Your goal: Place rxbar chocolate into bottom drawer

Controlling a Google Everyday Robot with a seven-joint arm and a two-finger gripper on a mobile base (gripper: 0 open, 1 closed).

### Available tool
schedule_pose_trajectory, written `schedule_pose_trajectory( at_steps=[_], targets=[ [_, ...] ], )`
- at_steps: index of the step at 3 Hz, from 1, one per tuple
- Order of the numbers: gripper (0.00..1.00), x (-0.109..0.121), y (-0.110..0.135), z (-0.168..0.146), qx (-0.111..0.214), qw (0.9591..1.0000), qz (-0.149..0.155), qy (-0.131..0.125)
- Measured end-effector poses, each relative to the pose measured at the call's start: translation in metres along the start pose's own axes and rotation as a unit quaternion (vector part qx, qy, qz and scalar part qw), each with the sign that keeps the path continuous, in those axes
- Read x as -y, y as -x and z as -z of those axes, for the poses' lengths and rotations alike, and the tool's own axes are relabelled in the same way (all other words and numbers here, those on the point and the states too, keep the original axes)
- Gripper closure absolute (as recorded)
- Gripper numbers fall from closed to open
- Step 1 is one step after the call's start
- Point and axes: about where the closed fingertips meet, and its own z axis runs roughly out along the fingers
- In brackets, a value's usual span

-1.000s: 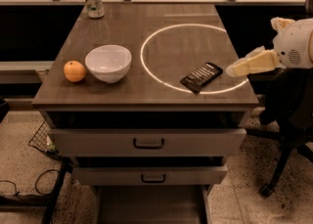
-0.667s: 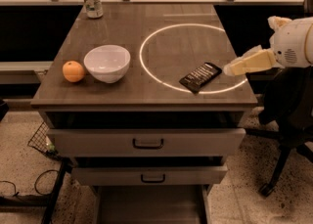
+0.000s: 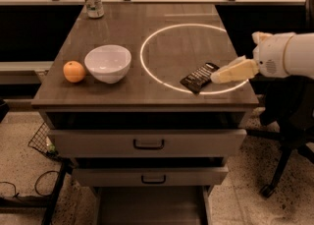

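The rxbar chocolate (image 3: pixel 198 77), a flat black wrapper with white print, lies on the cabinet top near the right front, across the edge of a glowing ring. My gripper (image 3: pixel 217 77) reaches in from the right, its cream-coloured tip right beside the bar's right end, a little way above the tabletop. The bottom drawer (image 3: pixel 149 206) is pulled out below the two handled drawers, a plain grey tray, seen only in part at the lower edge.
A white bowl (image 3: pixel 108 63) and an orange (image 3: pixel 74 71) sit at the left front of the top. A can (image 3: pixel 92 0) stands at the back left. A wire basket (image 3: pixel 45 143) and cables lie on the floor at left, a chair base (image 3: pixel 277 175) at right.
My gripper has moved slightly left and down toward the bar's right end. The bar, bowl, orange and drawers have not moved.
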Motion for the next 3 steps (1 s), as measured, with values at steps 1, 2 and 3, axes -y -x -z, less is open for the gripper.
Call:
schedule_pose_trajectory(
  at_steps=[1,2,3],
  targets=[
    [0.00,-0.005,-0.003,-0.015,0.024,0.9995,-0.017,0.009],
    [0.00,-0.007,-0.004,-0.026,0.051,0.9981,-0.028,0.019],
    [0.00,-0.009,-0.006,-0.036,0.076,0.9961,-0.032,0.033]
  ],
)
